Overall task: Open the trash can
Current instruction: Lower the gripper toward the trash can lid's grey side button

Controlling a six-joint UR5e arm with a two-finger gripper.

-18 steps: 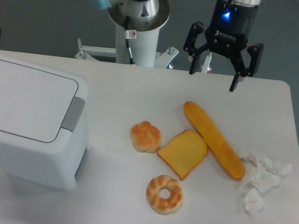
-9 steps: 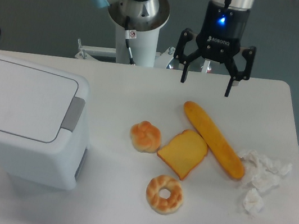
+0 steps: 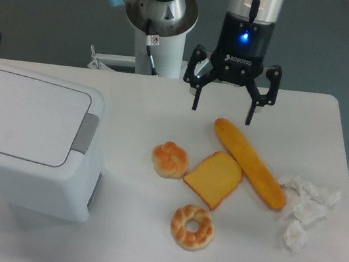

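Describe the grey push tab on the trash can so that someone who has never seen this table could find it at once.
Start at the trash can, the large white boxy bin on the left side of the table, far bigger than the bread beside it. Its flat rectangular lid is shut; follow that lid to the edge facing the bread. There sits the push tab, a narrow strip and the only grey part on the white top.

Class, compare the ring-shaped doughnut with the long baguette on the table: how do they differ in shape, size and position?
The doughnut is a round ring with a hole; the baguette is a long solid stick. The doughnut is much shorter than the baguette. The doughnut lies nearest the camera, apart from the other items, while the baguette lies diagonally further back, beside the toast slice. Both are golden-brown and rest flat on the white table.
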